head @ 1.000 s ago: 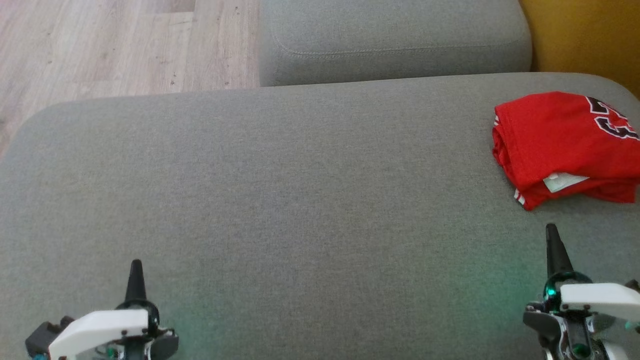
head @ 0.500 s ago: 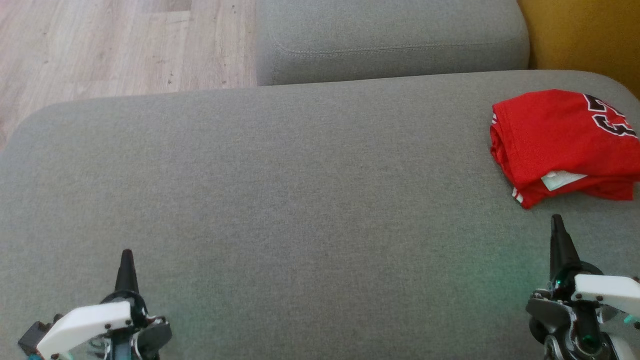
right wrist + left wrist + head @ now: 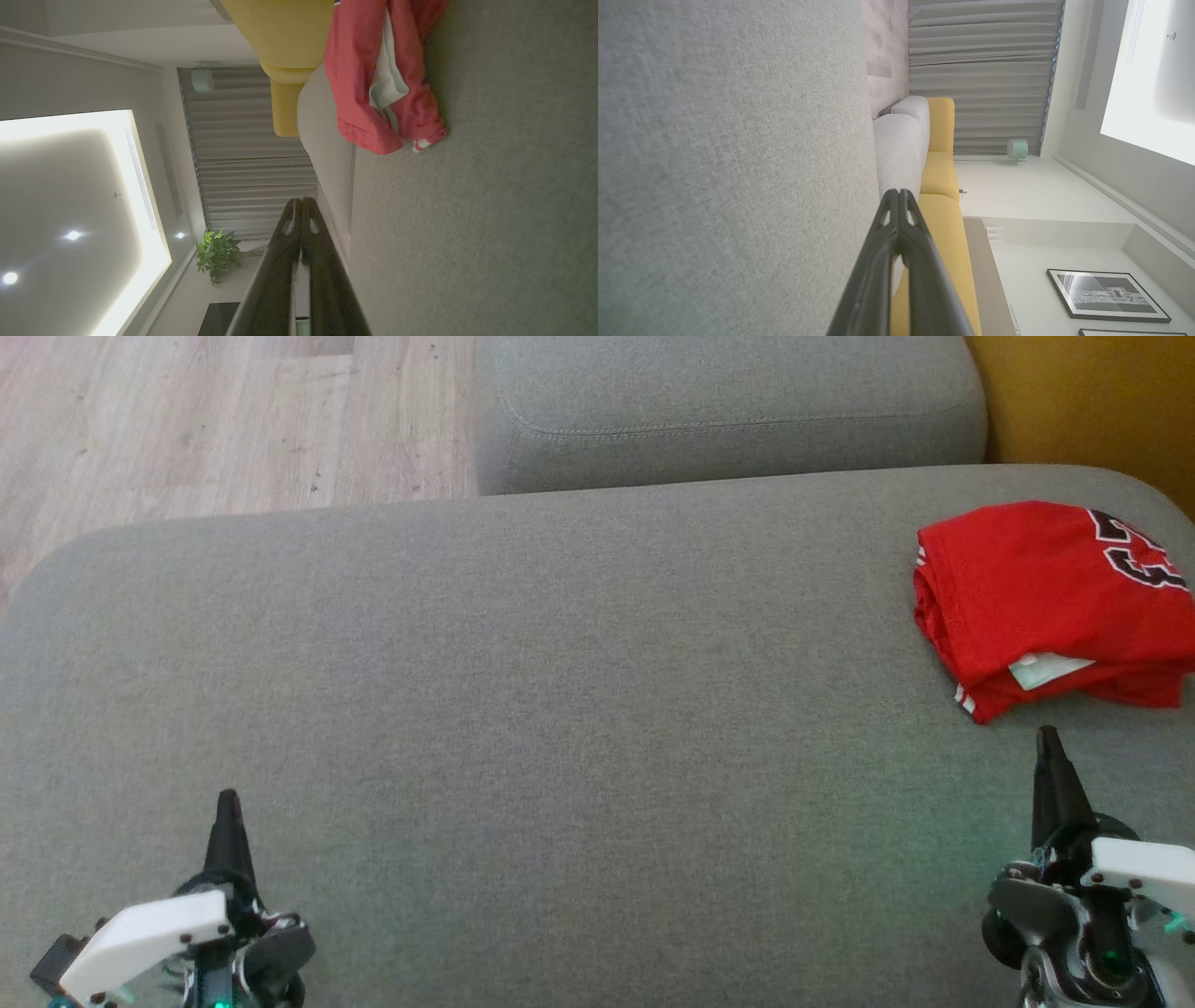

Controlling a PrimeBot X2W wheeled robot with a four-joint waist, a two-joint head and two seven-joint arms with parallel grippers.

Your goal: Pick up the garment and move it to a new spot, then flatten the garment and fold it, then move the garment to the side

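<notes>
The garment [image 3: 1046, 593] is a red jersey with dark lettering, folded into a compact stack at the far right of the grey cushion [image 3: 560, 709]; a white label pokes out of its near edge. In the right wrist view the garment [image 3: 369, 70] lies ahead of the fingers, apart from them. My right gripper [image 3: 1047, 739] is shut and empty, a short way in front of the stack. At the lower left, my left gripper [image 3: 226, 801] is shut with nothing in it, far from the garment. Both fingertip pairs [image 3: 899, 193] [image 3: 299, 201] are pressed together.
A second grey cushion [image 3: 728, 411] sits behind the main one. Wooden floor [image 3: 187, 429] lies at the upper left and a yellow sofa part [image 3: 1092, 401] at the upper right. The wrist views show curtains, a plant [image 3: 217, 254] and framed pictures [image 3: 1106, 296].
The head view has shifted slightly, so the cushion and garment sit a little higher. Both grippers stay shut; the right tip stands a bit nearer the garment.
</notes>
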